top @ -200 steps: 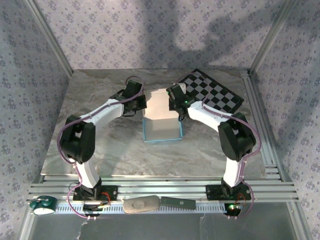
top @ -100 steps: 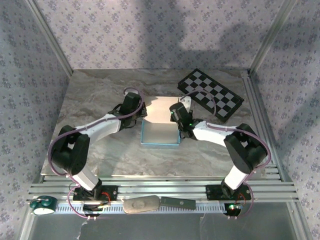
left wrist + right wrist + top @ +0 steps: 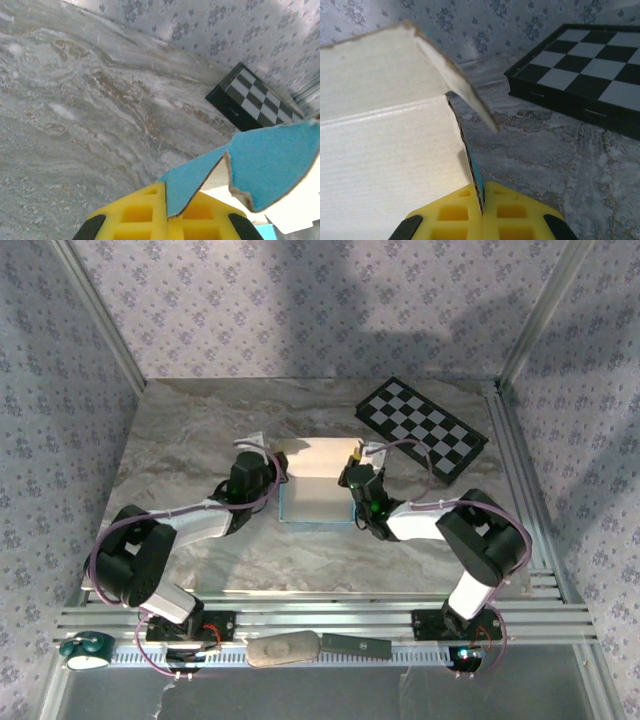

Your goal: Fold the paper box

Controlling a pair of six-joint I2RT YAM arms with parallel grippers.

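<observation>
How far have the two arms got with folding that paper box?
About midway, it seems. Done: the paper box already has a shallow tray with turquoise walls standing. In hand: the left gripper and the right gripper each pinch the card at one side. Left: the white lid panel is not yet closed over the tray, so closing remains.

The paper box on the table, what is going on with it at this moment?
Two robot arms are folding the paper box in the middle of the table. The left end effector is shut on the box's left edge, and the right end effector is shut on its right edge. The box is open, with its white inside showing, so the folding is not finished. The checkerboard lies apart at the far right.
</observation>
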